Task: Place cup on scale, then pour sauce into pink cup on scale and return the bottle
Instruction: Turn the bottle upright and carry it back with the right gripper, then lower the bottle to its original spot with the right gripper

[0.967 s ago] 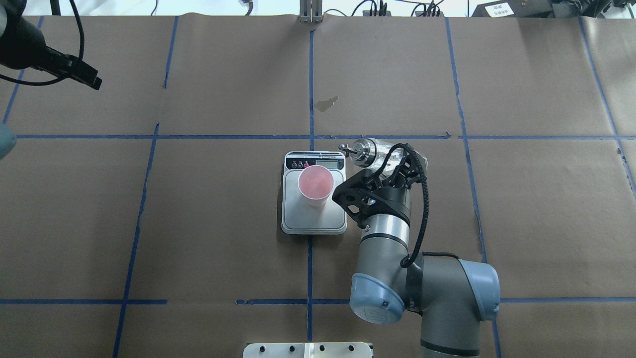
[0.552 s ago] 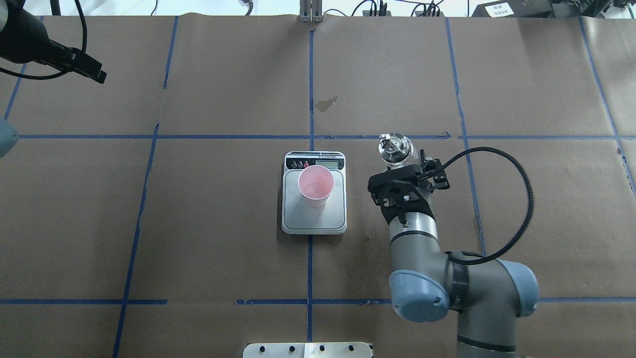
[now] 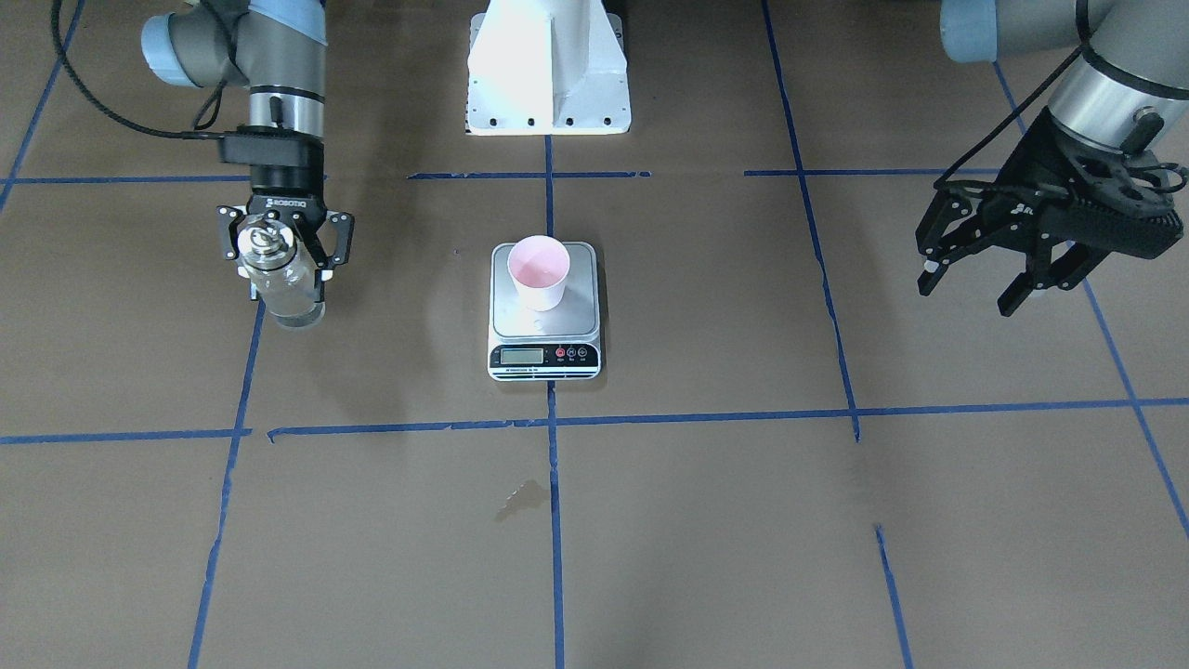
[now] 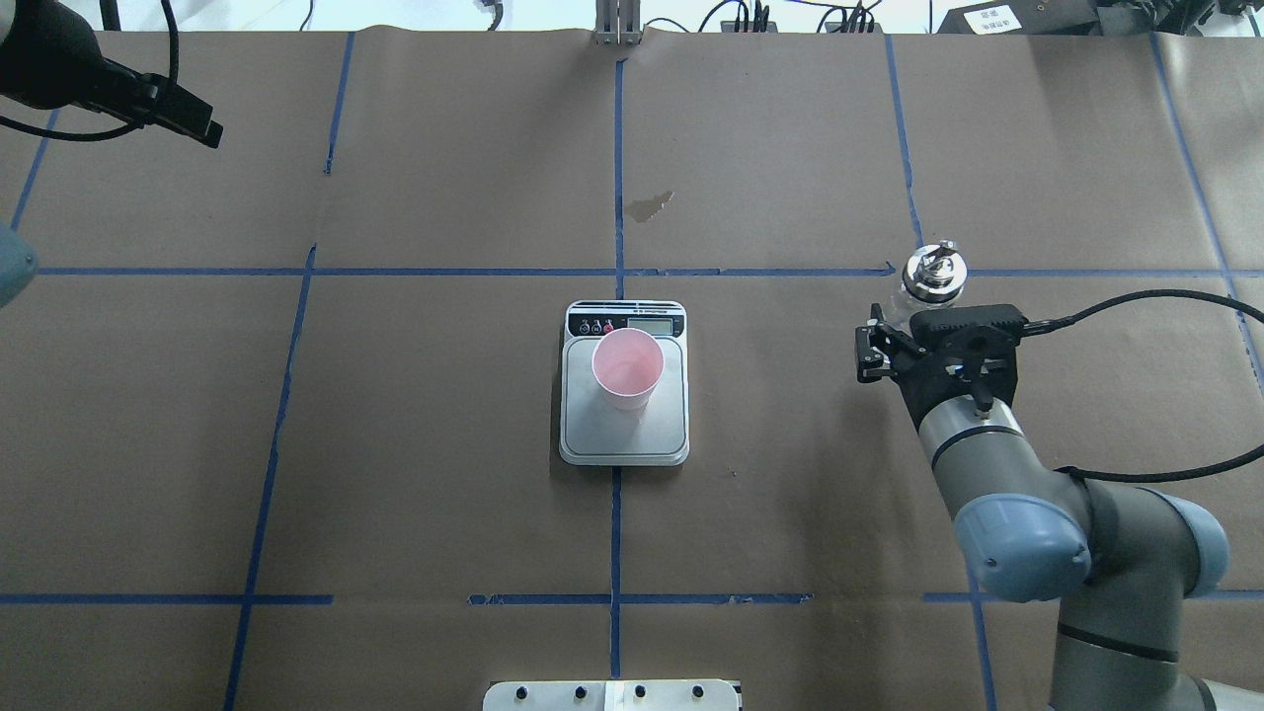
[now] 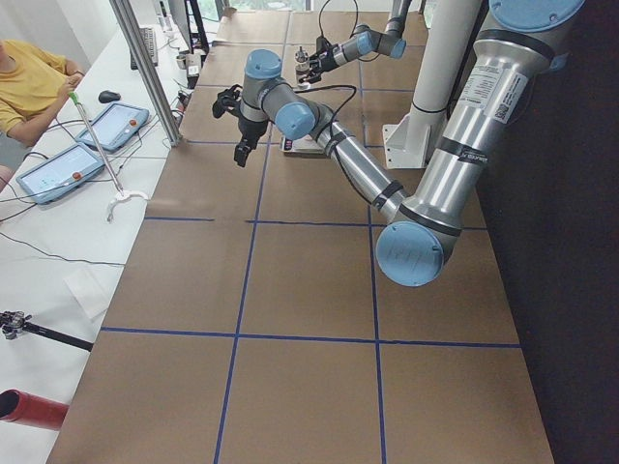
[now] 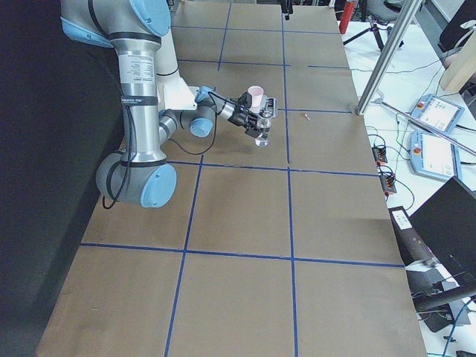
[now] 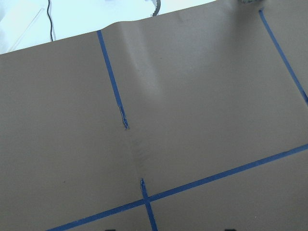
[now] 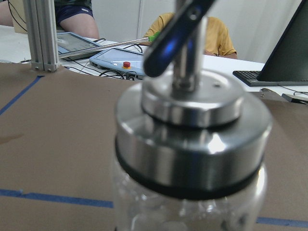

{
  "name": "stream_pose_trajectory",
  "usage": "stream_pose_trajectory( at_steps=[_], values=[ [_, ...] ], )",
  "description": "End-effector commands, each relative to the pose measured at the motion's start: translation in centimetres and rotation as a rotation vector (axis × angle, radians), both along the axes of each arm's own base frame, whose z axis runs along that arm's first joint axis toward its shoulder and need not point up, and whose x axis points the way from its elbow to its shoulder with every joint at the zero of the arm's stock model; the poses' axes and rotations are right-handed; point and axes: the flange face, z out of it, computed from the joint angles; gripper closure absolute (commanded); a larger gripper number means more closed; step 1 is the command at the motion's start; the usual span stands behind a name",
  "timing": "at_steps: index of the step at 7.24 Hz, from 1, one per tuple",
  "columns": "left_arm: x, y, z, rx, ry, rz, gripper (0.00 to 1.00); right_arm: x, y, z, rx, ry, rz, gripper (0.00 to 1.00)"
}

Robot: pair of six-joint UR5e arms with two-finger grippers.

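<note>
The pink cup (image 4: 626,367) stands upright on the steel scale (image 4: 624,434) at the table's middle; it also shows in the front view (image 3: 539,269) on the scale (image 3: 576,311). My right gripper (image 4: 923,314) is shut on the clear glass bottle (image 4: 932,271), held upright well to the right of the scale. In the front view the bottle (image 3: 281,283) hangs low over the paper in this gripper (image 3: 283,255). Its silver pourer cap (image 8: 192,134) fills the right wrist view. My left gripper (image 3: 966,295) is open and empty, raised at the far left.
Brown paper with a blue tape grid covers the table. A small dark stain (image 4: 649,205) lies beyond the scale. The white robot base (image 3: 548,74) is at the near edge. An operator (image 5: 29,87) and tablets are off the table's far side.
My right arm has swung right, away from the scale, carrying the bottle, which went from tilted towards the cup to upright. The left gripper has drifted slightly.
</note>
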Motion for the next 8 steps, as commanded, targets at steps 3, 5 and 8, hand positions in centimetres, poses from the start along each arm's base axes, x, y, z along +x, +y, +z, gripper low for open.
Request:
stream_pose_trajectory(
  at_steps=[3, 5, 8],
  values=[
    [0.0, 0.0, 1.3, -0.022, -0.008, 0.01, 0.19, 0.2, -0.3, 4.9, -0.079, -0.086, 0.072, 1.0],
    [-0.7, 0.2, 2.9, -0.044, -0.02, 0.007, 0.19, 0.0, -0.4, 5.9, -0.087, -0.077, 0.08, 1.0],
    [-5.0, -1.4, 7.4, -0.08, -0.049, 0.049, 0.2, -1.1, 0.5, 6.7, -0.091, -0.065, 0.063, 1.0]
  ],
)
